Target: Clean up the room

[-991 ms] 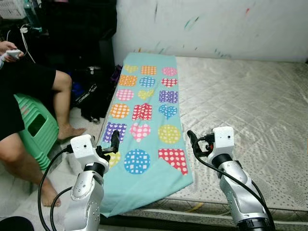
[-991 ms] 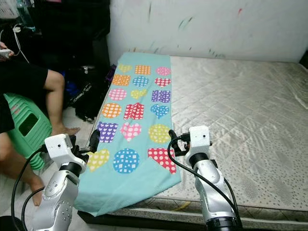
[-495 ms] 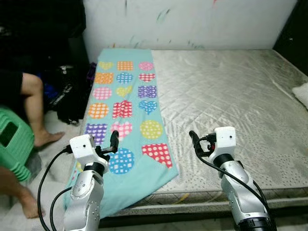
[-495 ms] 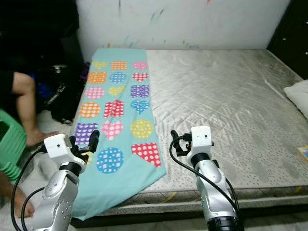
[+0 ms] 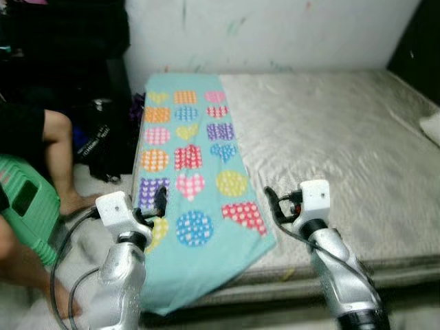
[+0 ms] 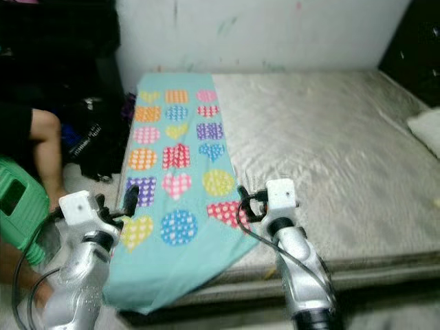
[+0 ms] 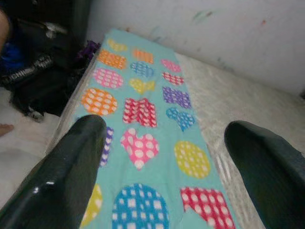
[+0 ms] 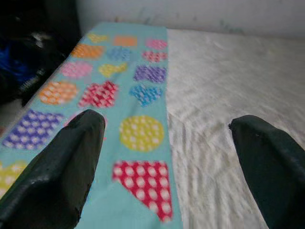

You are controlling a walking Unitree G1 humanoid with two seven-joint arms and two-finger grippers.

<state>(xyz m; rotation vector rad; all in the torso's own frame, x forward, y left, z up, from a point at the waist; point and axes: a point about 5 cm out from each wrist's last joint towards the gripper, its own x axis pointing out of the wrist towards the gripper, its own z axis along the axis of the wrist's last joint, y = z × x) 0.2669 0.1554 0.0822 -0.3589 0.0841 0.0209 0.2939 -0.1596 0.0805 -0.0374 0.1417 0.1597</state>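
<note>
A teal blanket [image 5: 196, 179] printed with dotted hearts, circles and squares lies flat along the left side of a bare grey mattress [image 5: 344, 137]. Its near end hangs over the mattress's front edge. My left gripper [image 5: 159, 201] is open and empty, raised over the blanket's near left edge. In the left wrist view the two black fingers [image 7: 71, 162] stand wide apart above the blanket [image 7: 143, 114]. My right gripper [image 5: 270, 201] is open and empty too, raised near the blanket's right edge, and its wrist view shows the blanket [image 8: 138, 95] beside the mattress [image 8: 224, 81].
A person sits at the left, one bare leg [image 5: 60, 155] on the floor. A green plastic stool [image 5: 27, 206] stands beside them. A black bag [image 5: 103, 148] lies on the floor against the bed. A white pillow [image 5: 433, 127] shows at the right edge.
The whole picture swung right and has now swung back left, slightly blurred, so the camera moved. Both arms keep the same pose. The blanket lies as before.
</note>
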